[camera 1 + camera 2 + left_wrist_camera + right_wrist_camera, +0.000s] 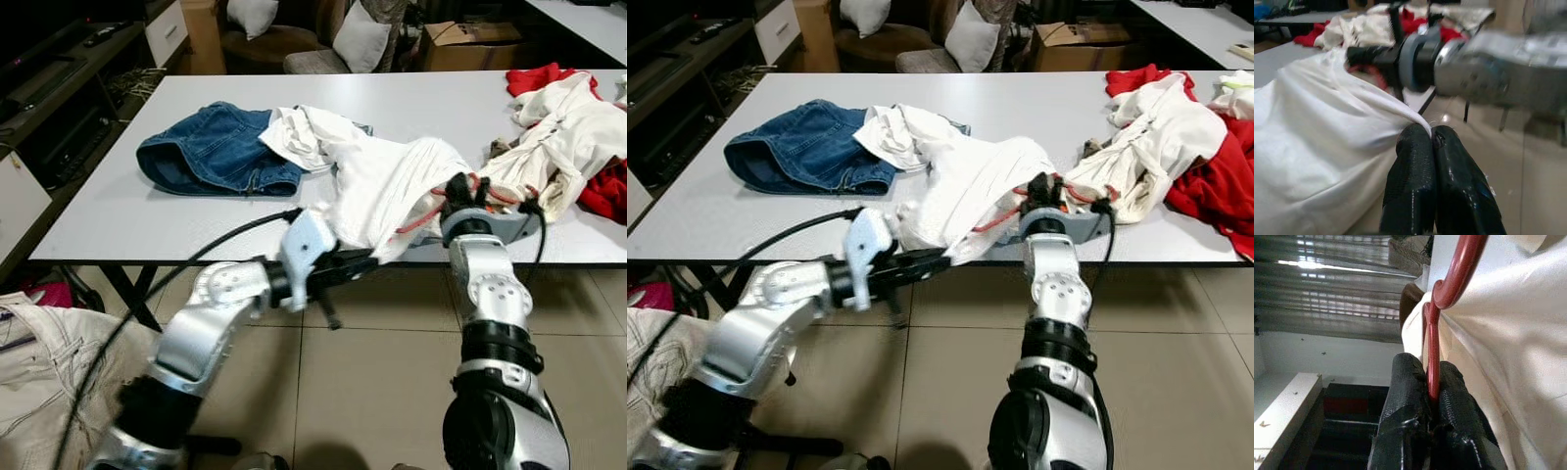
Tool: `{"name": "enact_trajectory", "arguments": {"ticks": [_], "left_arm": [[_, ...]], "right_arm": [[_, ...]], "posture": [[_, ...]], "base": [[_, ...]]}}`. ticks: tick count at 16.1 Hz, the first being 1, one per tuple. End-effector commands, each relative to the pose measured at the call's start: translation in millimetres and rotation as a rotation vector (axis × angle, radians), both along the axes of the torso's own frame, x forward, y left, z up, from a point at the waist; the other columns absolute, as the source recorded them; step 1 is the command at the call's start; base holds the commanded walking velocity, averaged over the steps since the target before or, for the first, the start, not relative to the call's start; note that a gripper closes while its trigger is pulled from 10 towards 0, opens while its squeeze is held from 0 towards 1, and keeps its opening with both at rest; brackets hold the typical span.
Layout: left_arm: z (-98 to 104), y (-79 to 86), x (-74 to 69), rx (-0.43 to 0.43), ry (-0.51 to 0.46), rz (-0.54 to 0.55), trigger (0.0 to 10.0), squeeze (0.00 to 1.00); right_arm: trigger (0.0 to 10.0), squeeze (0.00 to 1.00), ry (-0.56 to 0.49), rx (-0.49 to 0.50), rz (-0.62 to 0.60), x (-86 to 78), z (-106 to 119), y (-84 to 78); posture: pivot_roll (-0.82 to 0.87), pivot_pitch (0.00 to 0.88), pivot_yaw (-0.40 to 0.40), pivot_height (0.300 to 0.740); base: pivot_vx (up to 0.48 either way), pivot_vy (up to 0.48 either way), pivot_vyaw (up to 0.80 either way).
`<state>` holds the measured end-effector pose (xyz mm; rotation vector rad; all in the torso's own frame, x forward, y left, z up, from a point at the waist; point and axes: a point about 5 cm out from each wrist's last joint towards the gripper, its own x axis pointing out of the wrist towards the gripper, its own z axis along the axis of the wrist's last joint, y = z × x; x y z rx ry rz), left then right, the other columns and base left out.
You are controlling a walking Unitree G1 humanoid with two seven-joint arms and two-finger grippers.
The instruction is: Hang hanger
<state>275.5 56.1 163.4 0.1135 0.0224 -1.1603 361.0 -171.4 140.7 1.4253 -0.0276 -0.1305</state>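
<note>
Table (147, 211): jeans (211, 149) far left, clothes pile (573, 127) right.
Left gripper (1431, 131): clamped on white shirt (392, 191) hem, near edge.
Right gripper (1433, 382): pinching red hanger (1449, 289), raised.

grey rectangular table (127, 211): 1 | folded blue denim garment (211, 149): 1 | white cloth garments (392, 181): 2 heaps, perhaps more pieces | red cloth (1215, 191): 1 | thin red metal hanger (1437, 333): 1 | grey cushions (361, 39): 2 | brown cardboard box (470, 44): 1
</note>
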Motion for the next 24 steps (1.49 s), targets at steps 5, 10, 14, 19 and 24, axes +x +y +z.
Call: {"name": "enact_trajectory", "arguments": {"ticks": [5, 10, 14, 19, 24], "left_arm": [[-4.9, -29.0, -0.2, 0.065, -0.005, 0.010, 10.0, 0.00], [-16.2, -21.1, 0.2, 0.145, 0.029, 0.011, 10.0, 1.00], [-21.2, -20.9, -13.0, 0.178, 0.002, -0.076, 10.0, 1.00], [-22.8, 66.1, -10.5, -0.014, 0.142, 0.232, 10.0, 0.14], [-26.8, 109.5, -1.7, -0.092, 0.113, 0.589, 10.0, 0.00]], "right_arm": [[10.0, 0.00, -0.063, -0.046, 0.096, 5.5, 11.7, 26.6], [10.0, 0.00, -0.149, -0.045, 0.067, 4.6, 22.8, 22.2], [10.0, 0.00, -0.135, -0.092, 0.064, 4.6, 22.4, 14.9], [10.0, 0.00, -0.346, -0.201, 0.187, -29.8, 35.7, -4.1], [10.0, 0.00, -0.470, -0.286, 0.342, -78.7, 36.3, -8.5]], "posture": [[-0.15, 0.000, 0.078, 0.740], [-0.16, 0.000, 0.085, 0.740], [-0.15, 0.000, 0.078, 0.740], [-0.14, 0.000, 0.069, 0.740], [-0.14, 0.000, 0.057, 0.740]], "base": [[0.000, 0.000, 0.00], [0.000, 0.000, 0.00], [0.000, 0.000, 0.00], [0.000, 0.000, 0.00], [0.000, 0.000, 0.70]]}}
